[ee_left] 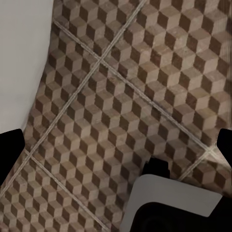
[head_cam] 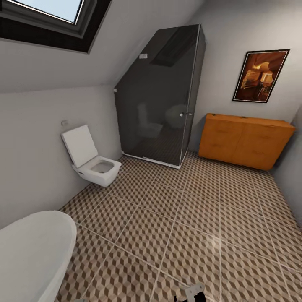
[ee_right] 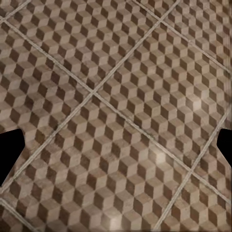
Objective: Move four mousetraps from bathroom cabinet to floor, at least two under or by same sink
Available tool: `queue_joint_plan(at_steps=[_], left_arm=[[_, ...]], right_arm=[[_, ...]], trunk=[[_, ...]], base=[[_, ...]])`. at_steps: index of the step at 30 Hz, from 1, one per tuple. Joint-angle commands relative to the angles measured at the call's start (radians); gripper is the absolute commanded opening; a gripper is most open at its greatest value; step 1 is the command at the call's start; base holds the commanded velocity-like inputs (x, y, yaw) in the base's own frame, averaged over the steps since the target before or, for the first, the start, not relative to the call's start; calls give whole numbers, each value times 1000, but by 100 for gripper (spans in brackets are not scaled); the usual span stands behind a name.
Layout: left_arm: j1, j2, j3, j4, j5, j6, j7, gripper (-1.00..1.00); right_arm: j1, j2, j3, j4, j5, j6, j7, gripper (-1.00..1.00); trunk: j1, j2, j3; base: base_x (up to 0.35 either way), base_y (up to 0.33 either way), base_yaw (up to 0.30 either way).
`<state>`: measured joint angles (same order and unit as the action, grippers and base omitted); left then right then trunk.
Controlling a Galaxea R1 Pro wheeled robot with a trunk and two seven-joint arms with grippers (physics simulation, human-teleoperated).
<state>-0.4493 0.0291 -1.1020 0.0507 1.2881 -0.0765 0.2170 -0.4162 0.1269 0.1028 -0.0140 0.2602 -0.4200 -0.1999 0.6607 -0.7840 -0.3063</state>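
The wide orange-brown wooden drawer cabinet (head_cam: 244,140) stands against the far wall, its drawers shut and a few small dark things on its flat top near the back edge, likely mousetraps. Just beside the cabinet, on its left, rises a tall dark smoked-glass shower enclosure (head_cam: 161,94) tucked under the sloping ceiling. Above the cabinet hangs a black-framed picture in warm brown tones (head_cam: 260,76). Well away from the cabinet, on the left wall, a white wall-hung toilet (head_cam: 91,160) has its lid raised. Nearest to me, far from the cabinet, curves the rim of a white bathtub (head_cam: 33,247). The bathroom floor of large tiles printed with a brown, beige and white cube pattern (head_cam: 197,218) runs from the tub to the cabinet's foot.

The left gripper (ee_left: 116,145) hangs over those tiles with its dark fingertips (ee_left: 10,145) spread wide apart, the tub's white side close by. The right gripper (ee_right: 116,145) also hovers above bare tile, fingertips (ee_right: 9,147) wide apart, nothing between them.
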Motion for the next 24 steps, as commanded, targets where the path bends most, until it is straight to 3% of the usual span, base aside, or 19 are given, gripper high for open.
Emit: queue_joint_plan(at_steps=[1,24], left_arm=[[0,0,-7,0,7,-2,2,100],[0,0,-7,0,6,-2,2,100]], right_arm=[[-1,0,8,2,5,0,-10,100],[-1,0,8,2,5,0,-10,100]], trunk=[[0,-1,0],[0,-1,23]], base=[[0,0,-257],[0,0,-257]])
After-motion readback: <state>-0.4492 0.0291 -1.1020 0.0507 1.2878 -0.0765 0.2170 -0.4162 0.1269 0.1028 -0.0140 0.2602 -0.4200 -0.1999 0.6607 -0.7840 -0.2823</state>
